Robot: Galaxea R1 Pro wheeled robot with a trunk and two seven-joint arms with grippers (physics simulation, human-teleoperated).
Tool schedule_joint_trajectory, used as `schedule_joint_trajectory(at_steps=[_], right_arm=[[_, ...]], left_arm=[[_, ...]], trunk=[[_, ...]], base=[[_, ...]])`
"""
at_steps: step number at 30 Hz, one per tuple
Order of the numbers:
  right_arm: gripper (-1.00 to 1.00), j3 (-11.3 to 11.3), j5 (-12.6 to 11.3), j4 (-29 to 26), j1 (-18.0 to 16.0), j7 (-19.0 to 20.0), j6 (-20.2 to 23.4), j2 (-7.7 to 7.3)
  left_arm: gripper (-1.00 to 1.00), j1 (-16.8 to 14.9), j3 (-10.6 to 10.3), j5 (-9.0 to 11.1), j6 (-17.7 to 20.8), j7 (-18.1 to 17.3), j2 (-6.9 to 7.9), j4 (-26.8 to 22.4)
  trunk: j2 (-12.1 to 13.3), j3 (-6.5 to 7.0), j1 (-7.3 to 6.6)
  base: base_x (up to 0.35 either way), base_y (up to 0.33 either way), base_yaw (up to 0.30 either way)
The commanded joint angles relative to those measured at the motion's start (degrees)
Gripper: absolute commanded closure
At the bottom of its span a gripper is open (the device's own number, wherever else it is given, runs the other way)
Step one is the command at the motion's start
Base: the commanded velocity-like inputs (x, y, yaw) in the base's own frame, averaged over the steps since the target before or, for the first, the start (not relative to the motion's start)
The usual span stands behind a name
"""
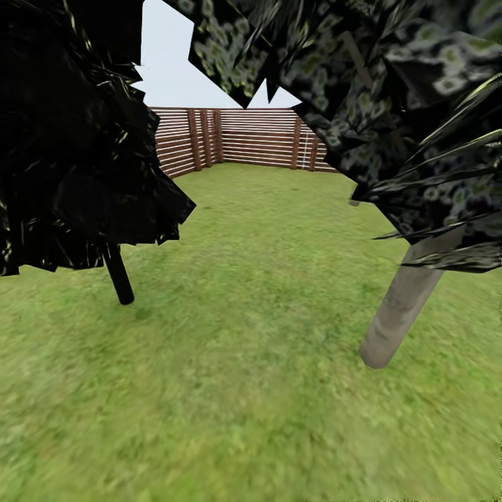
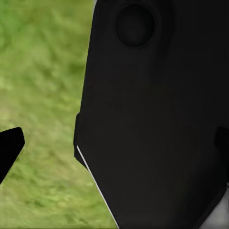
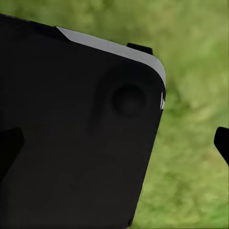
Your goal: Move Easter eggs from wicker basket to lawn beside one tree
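Ahead, in the head view, the lawn spread out as mottled green grass, running back to a brown slatted wooden fence at the garden's far edge. A tree stood on the right, its pale grey-beige trunk leaning so that its long axis ran from the foot in the grass up and to the right into the dark, pale-speckled foliage. The upper trunk was hidden by those jagged leaf planes, and the canopy was cut off by the top and right edges of the view. On the left stood another dark mass of leaves, almost black and hard to read, with a thin dark stem below it tilting slightly, its foot on the grass well apart from the pale trunk.

In the left wrist view a large black body of the robot covered most of the frame over blurred grass; one black fingertip of the left gripper poked in at the edge. In the right wrist view a similar black body with a pale edge hid much of the grass, and a fingertip of the right gripper showed at the border. I could not tell whether either gripper was spread or pressed together.
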Motion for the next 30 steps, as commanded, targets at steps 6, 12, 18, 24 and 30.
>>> schedule_joint_trajectory(at_steps=[6, 12, 18, 24, 30], right_arm=[[-1.00, 0.39, 0.08, 0.08, -0.04, 0.00, -0.17, 0.03], [-1.00, 0.37, 0.10, 0.08, -0.04, 0.00, -0.15, 0.00], [-1.00, 0.36, 0.10, 0.14, -0.04, 0.00, -0.16, 0.00], [-1.00, 0.36, 0.10, 0.14, -0.04, 0.00, -0.19, -0.06], [-1.00, 0.36, 0.17, 0.14, -0.04, 0.00, -0.20, -0.09]], left_arm=[[-1.00, 0.02, 0.13, 0.00, -0.04, 0.14, -0.03, -0.07], [-1.00, 0.02, 0.12, -0.02, -0.04, 0.15, -0.03, -0.07], [-1.00, 0.02, 0.12, -0.02, -0.04, 0.15, -0.03, -0.07], [-1.00, 0.02, 0.12, -0.02, -0.04, 0.15, -0.03, -0.07], [-1.00, 0.02, 0.12, -0.02, -0.04, 0.15, -0.03, -0.07]], trunk=[[-0.02, -0.04, 0.01], [-0.02, -0.04, 0.01], [-0.02, -0.04, 0.01], [-0.02, -0.03, 0.01], [-0.02, 0.31, 0.01]], base=[[0.217, 0.237, -0.095], [0.274, 0.184, -0.005], [0.290, 0.155, 0.000], [0.306, 0.117, 0.000], [0.309, 0.111, 0.000]])
